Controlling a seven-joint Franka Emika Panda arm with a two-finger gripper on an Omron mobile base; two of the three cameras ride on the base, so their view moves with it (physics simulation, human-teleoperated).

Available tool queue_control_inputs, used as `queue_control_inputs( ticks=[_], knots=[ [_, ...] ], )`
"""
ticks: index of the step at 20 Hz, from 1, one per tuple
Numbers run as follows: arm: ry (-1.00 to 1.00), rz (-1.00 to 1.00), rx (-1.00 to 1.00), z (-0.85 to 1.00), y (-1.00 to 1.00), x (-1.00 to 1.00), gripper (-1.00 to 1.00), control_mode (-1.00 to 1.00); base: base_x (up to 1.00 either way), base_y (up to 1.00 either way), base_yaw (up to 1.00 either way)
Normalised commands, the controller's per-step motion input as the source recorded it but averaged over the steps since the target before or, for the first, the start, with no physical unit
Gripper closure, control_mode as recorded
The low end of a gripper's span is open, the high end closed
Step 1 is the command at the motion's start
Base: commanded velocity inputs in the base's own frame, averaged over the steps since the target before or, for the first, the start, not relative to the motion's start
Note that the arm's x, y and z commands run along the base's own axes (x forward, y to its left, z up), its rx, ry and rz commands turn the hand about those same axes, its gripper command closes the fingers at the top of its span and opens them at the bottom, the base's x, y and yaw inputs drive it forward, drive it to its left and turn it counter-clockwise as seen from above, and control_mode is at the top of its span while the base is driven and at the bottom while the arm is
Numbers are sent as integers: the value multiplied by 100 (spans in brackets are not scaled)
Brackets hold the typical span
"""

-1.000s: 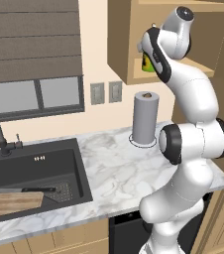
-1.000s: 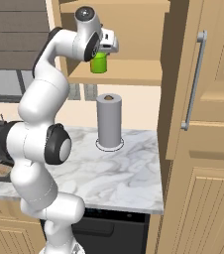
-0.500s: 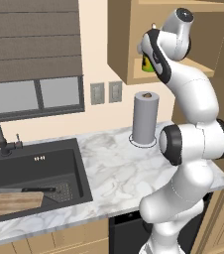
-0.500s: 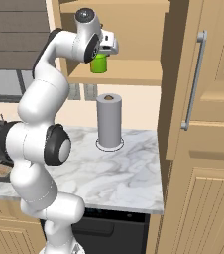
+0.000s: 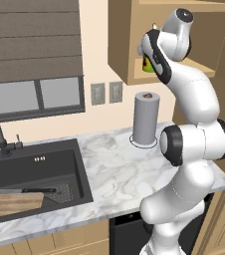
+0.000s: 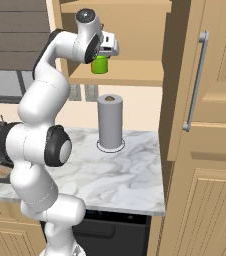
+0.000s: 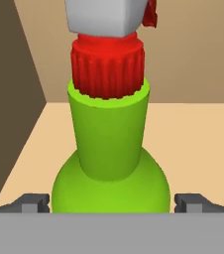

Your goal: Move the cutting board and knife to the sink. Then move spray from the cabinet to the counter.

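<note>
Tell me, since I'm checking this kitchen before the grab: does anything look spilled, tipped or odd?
Nothing stands out. The spray stands upright in the cabinet between the open gripper fingers; cutting board and knife lie in the sink.

A cream wall [image 5: 102, 55] held a window [image 5: 32, 94] under a dark slatted blind [image 5: 32, 37], with two grey outlets [image 5: 107, 92] beside it. A tall wooden door [image 6: 205, 125] with a bar handle [image 6: 194, 80] stood at the right. A grey towel roll [image 5: 146, 118] stood near the back edge. Light was even.
</note>
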Motion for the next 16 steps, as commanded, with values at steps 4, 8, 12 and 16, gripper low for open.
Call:
queue_control_inputs(
  ticks=[4,8,12,16],
  knots=[
    [4,0,0,-3,1,0,-100,-100,0,0,0],
    [0,0,0,0,0,0,-100,-100,0,0,0],
    [0,0,0,0,0,0,-100,-100,0,0,0],
    [0,0,0,0,0,0,100,-100,0,0,0]
  ],
)
